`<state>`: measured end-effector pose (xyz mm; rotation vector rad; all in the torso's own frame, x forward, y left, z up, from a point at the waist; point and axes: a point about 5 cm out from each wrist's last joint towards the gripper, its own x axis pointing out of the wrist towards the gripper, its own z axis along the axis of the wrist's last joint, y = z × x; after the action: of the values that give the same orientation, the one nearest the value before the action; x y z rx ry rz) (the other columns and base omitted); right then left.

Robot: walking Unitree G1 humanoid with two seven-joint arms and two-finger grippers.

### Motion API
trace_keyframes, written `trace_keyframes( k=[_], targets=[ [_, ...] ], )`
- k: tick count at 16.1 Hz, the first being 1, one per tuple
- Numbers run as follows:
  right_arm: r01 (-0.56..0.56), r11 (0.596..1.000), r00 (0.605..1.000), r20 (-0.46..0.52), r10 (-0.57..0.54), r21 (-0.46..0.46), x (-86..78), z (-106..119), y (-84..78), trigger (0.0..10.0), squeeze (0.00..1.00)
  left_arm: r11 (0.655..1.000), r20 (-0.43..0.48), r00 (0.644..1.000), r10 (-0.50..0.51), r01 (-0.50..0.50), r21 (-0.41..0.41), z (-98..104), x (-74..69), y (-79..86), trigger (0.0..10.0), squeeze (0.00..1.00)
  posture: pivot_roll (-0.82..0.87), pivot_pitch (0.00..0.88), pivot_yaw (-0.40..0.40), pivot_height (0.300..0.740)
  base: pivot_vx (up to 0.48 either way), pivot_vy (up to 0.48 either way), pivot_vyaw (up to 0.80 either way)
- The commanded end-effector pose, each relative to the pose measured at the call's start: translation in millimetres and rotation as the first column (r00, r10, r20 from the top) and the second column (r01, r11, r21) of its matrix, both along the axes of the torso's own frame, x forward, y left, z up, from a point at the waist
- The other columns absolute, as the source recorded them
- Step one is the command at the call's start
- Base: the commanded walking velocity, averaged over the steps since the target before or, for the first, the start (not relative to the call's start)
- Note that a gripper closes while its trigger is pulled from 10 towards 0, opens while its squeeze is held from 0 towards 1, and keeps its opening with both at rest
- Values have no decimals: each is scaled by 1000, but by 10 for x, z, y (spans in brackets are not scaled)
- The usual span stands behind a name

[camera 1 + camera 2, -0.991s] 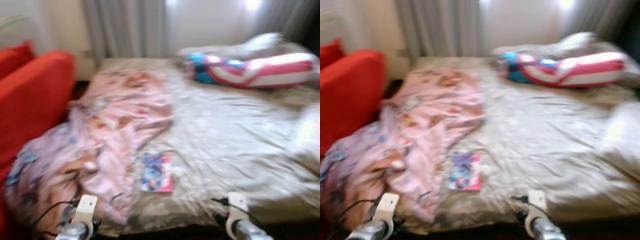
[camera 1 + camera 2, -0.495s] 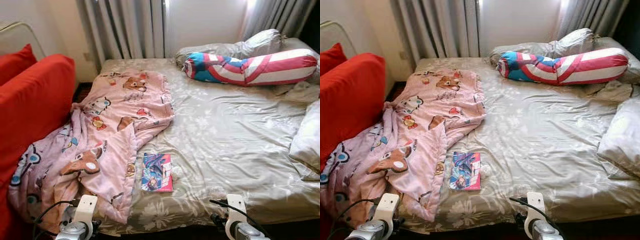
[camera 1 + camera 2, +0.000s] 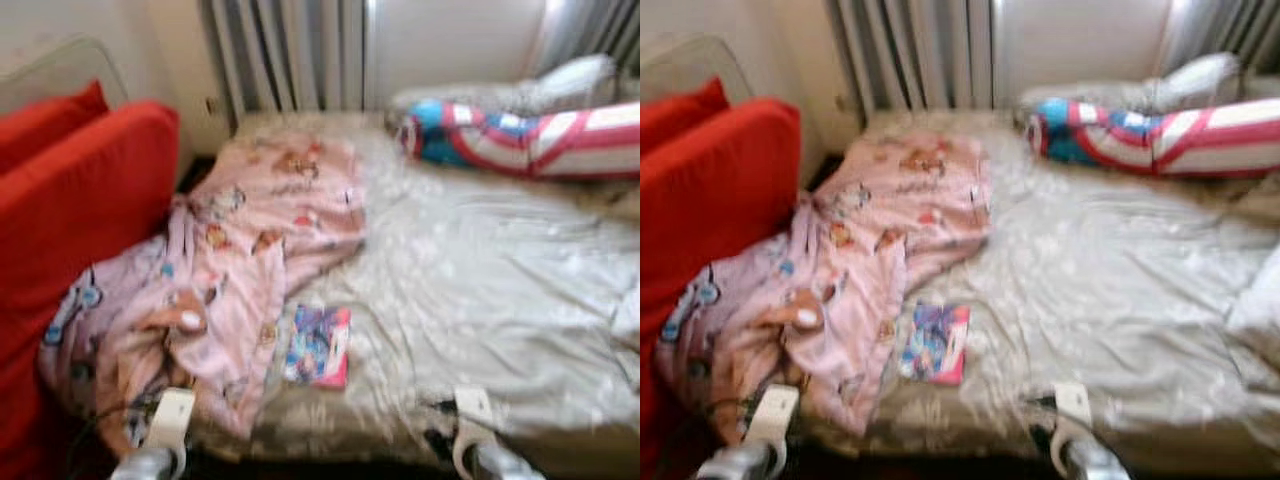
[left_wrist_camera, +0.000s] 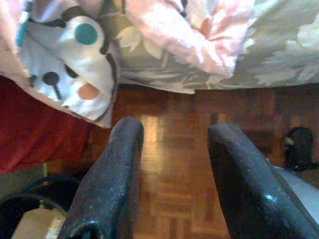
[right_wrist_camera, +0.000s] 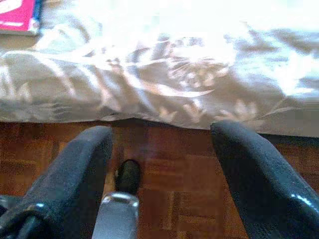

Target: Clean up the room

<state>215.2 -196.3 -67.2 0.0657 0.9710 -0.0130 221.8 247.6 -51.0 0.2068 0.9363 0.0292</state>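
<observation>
A bed (image 3: 500, 300) with a grey flowered sheet stands before me. A pink cartoon-print blanket (image 3: 250, 250) lies crumpled over its left side and hangs off the near corner. A colourful book (image 3: 318, 345) with a pink edge rests on the sheet near the front edge. A red, white and blue bolster pillow (image 3: 520, 140) lies at the head. My left gripper (image 4: 172, 149) is open, low above the wooden floor under the blanket's hanging edge (image 4: 65, 74). My right gripper (image 5: 159, 149) is open too, just below the bed's front edge, with the book's corner (image 5: 17, 17) off to one side.
A red sofa (image 3: 70, 220) with red cushions stands close on the left of the bed. Grey curtains (image 3: 290, 60) hang behind. A white pillow (image 3: 1260, 310) lies at the right edge. Parquet floor (image 4: 169, 164) runs along the bed's front.
The whole picture has shifted right and gone blurred, so the camera has turned or moved left. Nothing on the bed has moved, and both grippers have shifted a little.
</observation>
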Motion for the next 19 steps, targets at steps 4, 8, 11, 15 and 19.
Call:
trace_keyframes(
  k=[4, 8, 11, 15, 19],
  targets=[
    [13, 1000, 1000, 9, -13, 2, 6, 0, 22, 10000, 0, 1000, -17, 1000, 4, -4, 9, -13, -37, 36, 10000, 0, -32, 0, 11, 740, 0, -273, 0],
    [-6, 1000, 1000, 2, 6, -11, 8, 1, 19, 10000, 0, 1000, -16, 1000, 4, -3, 8, -11, -35, 35, 10000, 0, -35, 0, 12, 740, 0, -272, -797],
    [13, 1000, 1000, 7, -13, -4, 8, 1, 19, 10000, 0, 1000, -16, 1000, 7, -7, 6, -12, -36, 36, 10000, 0, -35, 0, 12, 740, 0, -274, -446],
    [18, 1000, 1000, 16, -18, 5, 17, 7, 22, 10000, 0, 1000, -15, 1000, 8, -8, 6, -9, -31, 35, 10000, 0, -34, 0, 11, 740, 0, -273, 0],
    [-25, 1000, 1000, 7, 25, 14, 20, 7, 42, 10000, 0, 1000, -13, 1000, 11, -11, 3, -7, -29, 39, 10000, 0, -33, 0, 11, 740, 0, -273, 400]
  ],
)
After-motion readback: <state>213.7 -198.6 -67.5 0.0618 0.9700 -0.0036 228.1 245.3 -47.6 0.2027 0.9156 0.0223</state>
